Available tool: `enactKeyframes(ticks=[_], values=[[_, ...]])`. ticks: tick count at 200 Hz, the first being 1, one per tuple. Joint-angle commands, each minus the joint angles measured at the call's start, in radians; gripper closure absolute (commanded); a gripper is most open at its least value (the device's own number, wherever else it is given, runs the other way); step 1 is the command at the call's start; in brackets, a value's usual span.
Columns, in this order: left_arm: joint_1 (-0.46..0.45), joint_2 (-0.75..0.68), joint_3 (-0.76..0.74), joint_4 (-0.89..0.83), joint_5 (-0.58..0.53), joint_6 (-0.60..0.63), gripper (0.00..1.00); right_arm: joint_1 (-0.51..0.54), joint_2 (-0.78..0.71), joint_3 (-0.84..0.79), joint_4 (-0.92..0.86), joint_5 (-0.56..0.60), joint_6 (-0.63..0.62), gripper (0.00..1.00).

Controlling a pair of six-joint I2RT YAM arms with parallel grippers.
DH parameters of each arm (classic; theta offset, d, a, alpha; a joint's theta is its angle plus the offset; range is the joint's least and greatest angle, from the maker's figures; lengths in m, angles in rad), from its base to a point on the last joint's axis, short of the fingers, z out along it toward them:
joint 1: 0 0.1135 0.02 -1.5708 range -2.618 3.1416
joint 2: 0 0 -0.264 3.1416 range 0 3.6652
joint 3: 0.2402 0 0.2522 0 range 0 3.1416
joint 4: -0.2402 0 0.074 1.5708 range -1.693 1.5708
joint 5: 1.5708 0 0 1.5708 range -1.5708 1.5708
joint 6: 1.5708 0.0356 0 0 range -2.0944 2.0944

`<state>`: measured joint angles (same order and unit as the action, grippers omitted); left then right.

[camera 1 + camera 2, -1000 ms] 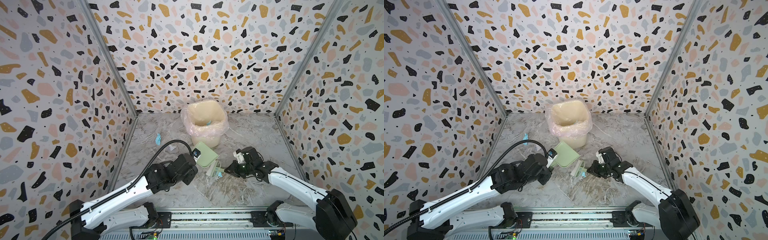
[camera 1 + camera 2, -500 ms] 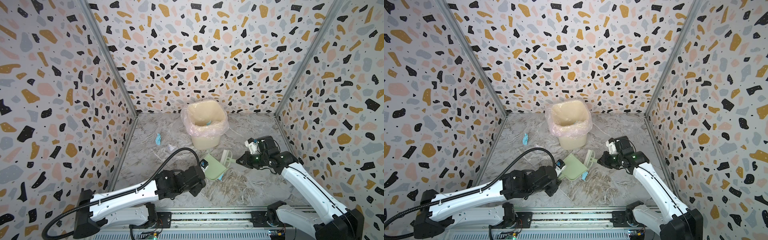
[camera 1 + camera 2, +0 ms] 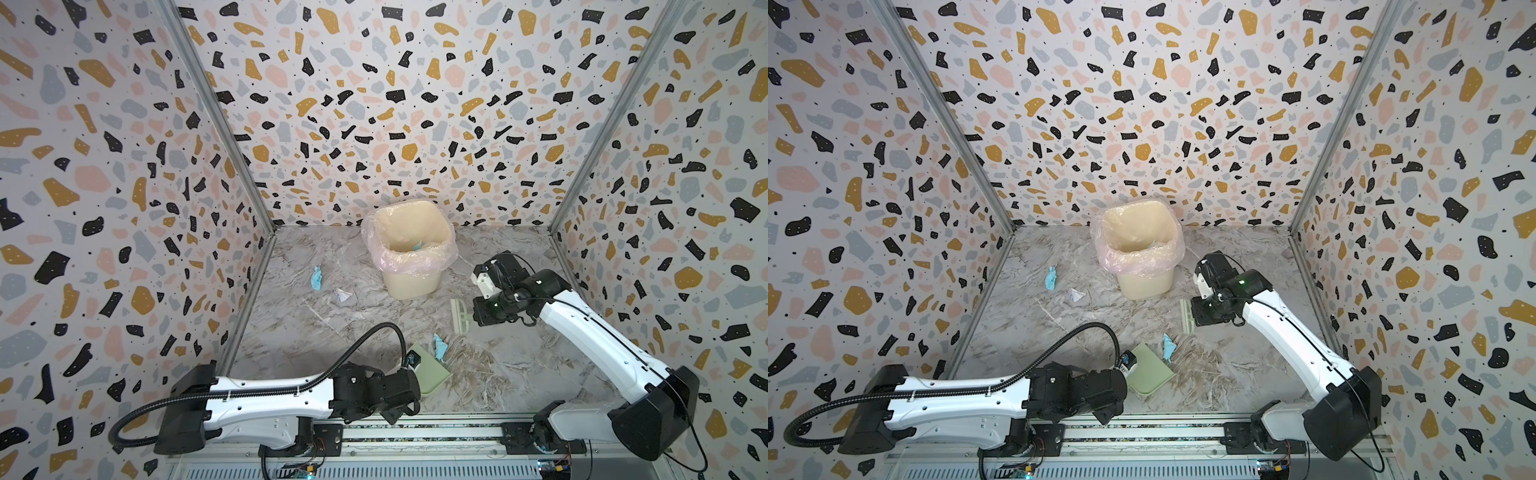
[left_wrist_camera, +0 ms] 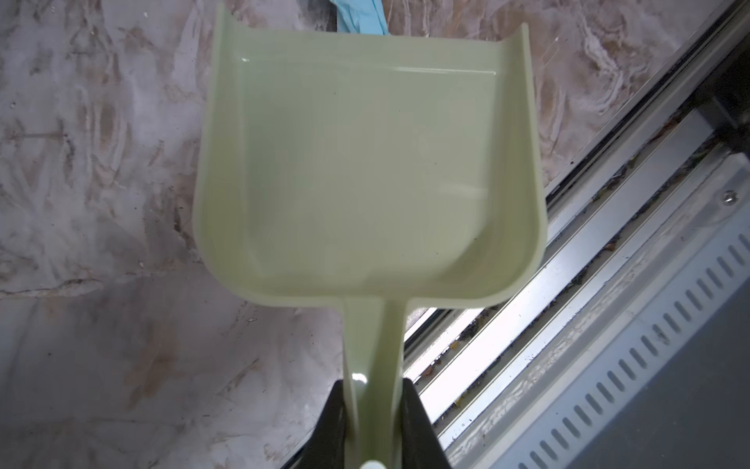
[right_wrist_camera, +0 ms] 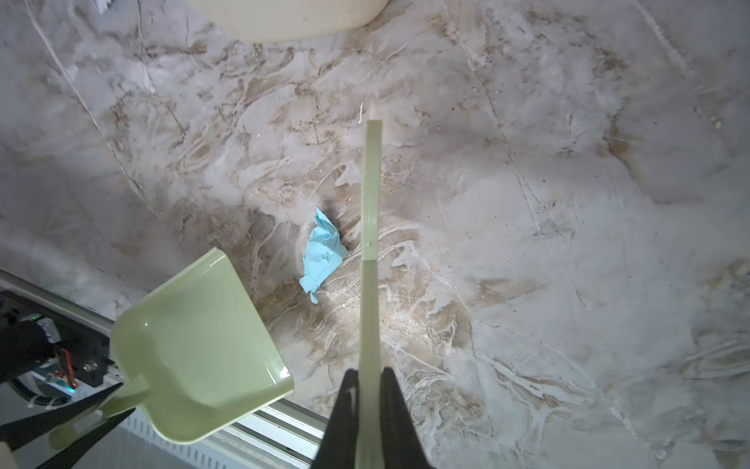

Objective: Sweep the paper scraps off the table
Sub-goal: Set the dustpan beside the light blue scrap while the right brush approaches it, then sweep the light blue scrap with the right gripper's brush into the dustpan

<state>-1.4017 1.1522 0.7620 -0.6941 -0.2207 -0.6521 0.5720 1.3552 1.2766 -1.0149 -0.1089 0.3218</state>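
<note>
**Dustpan and brush have drawn apart, and the blue scrap is not in the dustpan.**
Your left gripper (image 4: 373, 406) is clenched on the handle of the dustpan (image 4: 365, 162), which has pulled back toward the front rail (image 3: 457, 432) and is empty. The blue scrap (image 5: 322, 251) lies on the table (image 3: 519, 365) just beyond its lip. Your right gripper (image 5: 369, 390) is clamped on the brush (image 3: 459, 316), which has swung off to the right, well apart from that scrap. Two more paper scraps (image 3: 316, 277) lie at the left, and one is in the bin (image 3: 409, 286). You likely need to bring the brush in behind the blue scrap again.
</note>
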Motion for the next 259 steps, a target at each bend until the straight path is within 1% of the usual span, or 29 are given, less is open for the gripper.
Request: enactKeyframes(ticks=[1,32,78,103,143,198,241,259], values=[[-0.008,0.029,-0.012,-0.001,-0.036,-0.011,1.00,0.049,0.045,0.057,-0.085,0.102,-0.053,1.00],[-0.009,0.076,-0.013,0.016,-0.042,0.019,1.00,0.092,0.110,0.113,-0.117,0.149,-0.078,1.00],[-0.009,0.128,-0.004,0.038,-0.073,0.053,1.00,0.134,0.177,0.154,-0.134,0.172,-0.104,1.00],[0.006,0.137,0.001,0.036,-0.095,0.068,1.00,0.160,0.208,0.178,-0.137,0.185,-0.112,1.00],[0.044,0.123,-0.009,0.046,-0.094,0.093,1.00,0.187,0.244,0.205,-0.142,0.181,-0.125,1.00],[0.093,0.143,-0.021,0.081,-0.045,0.147,1.00,0.209,0.276,0.220,-0.155,0.179,-0.130,1.00],[0.105,0.172,-0.022,0.096,-0.020,0.169,1.00,0.233,0.280,0.221,-0.172,0.142,-0.125,1.00],[0.111,0.169,-0.024,0.098,-0.017,0.170,1.00,0.246,0.272,0.218,-0.170,0.107,-0.115,1.00]])
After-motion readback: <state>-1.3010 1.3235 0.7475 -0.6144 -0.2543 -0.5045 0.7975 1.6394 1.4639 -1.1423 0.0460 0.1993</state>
